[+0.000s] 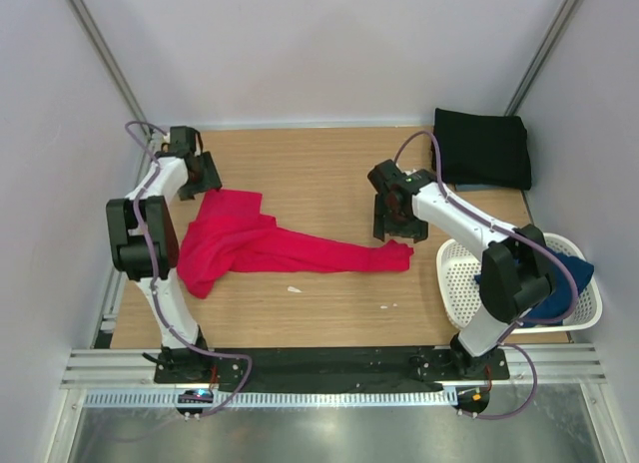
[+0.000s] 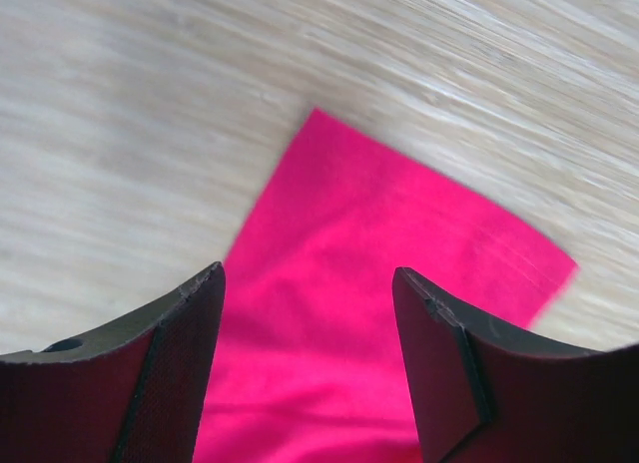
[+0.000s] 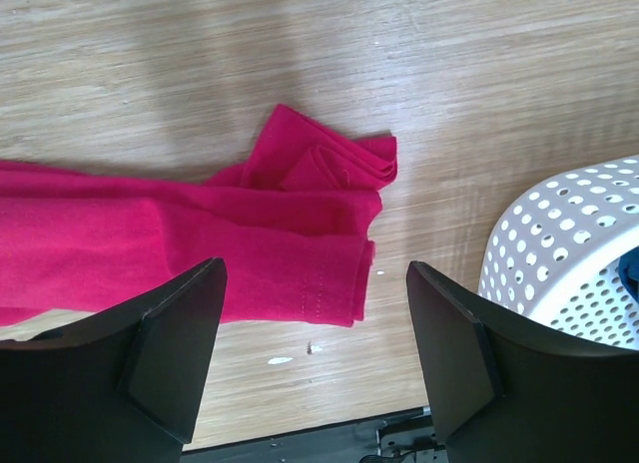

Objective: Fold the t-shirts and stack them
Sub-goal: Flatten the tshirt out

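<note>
The bright red t-shirt (image 1: 262, 240) lies crumpled and stretched across the table middle, one end by my left arm, the other by my right. My left gripper (image 1: 203, 176) is open above its far left corner; the left wrist view shows red cloth (image 2: 379, 253) between the spread fingers, nothing held. My right gripper (image 1: 391, 222) is open above the shirt's right end (image 3: 300, 233), empty. The black t-shirt (image 1: 482, 148) lies folded at the far right corner. The navy t-shirt (image 1: 559, 288) hangs in the white basket.
The white perforated basket (image 1: 459, 268) stands at the near right beside my right arm; its wall shows in the right wrist view (image 3: 569, 253). Small white specks (image 1: 295, 288) lie on the wood near the front. Grey walls close in the table.
</note>
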Robot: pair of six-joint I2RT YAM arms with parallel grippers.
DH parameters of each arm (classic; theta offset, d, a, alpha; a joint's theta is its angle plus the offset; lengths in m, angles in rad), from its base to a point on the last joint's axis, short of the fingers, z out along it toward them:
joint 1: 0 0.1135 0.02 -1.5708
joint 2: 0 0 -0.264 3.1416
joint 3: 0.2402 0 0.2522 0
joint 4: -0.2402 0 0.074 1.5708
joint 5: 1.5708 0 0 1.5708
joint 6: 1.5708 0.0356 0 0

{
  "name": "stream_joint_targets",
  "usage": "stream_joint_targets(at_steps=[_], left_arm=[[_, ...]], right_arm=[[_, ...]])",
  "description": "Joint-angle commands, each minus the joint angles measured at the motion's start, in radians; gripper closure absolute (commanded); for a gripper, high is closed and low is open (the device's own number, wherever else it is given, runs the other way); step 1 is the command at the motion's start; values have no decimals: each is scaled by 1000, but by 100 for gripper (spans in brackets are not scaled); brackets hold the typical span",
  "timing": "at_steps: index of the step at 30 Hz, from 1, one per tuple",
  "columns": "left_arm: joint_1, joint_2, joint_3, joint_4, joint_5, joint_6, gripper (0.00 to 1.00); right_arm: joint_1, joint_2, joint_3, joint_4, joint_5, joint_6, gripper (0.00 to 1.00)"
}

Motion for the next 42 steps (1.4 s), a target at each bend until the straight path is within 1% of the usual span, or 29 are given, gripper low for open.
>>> stream_joint_targets(at_steps=[1,3,6,9,10,11,14,20,25,29,32,38,39,40,42], left_arm=[[13,51,86,46,14,73,32],[13,76,112,73,2,96,32],[14,134,163,72,-17,119,34],[13,182,184,75,-4,136,39],[14,194,194,73,-6,156,43],[14,217,203,66,-15,162,44],[16,237,218,49,-29,174,45],[17,243,207,47,-1,171,45],[17,275,220,44,5,165,51],[16,283,218,35,-12,162,50],[16,289,215,37,12,165,53],[17,295,218,44,20,145,85],[17,295,217,47,20,144,95],[17,292,214,50,19,142,100],[17,282,214,54,15,141,100]], right_arm=[[-7,-75,-14,8,39,23,21],[-7,-90,-27,8,43,40,21],[-9,-113,-45,7,51,57,21],[-10,-118,-42,-4,65,61,21],[-10,-118,-41,-7,69,62,21],[-9,-116,-39,-9,75,58,22],[-10,-108,-27,-26,88,51,22],[-10,-92,-4,-27,95,52,21],[-12,-69,16,-41,108,48,21],[-12,-75,30,-59,123,61,21],[-21,-87,33,-59,114,63,21],[-27,-99,18,-61,118,69,21],[-27,-104,13,-58,115,72,21],[-27,-107,7,-55,114,74,21],[-27,-113,1,-56,112,74,21]])
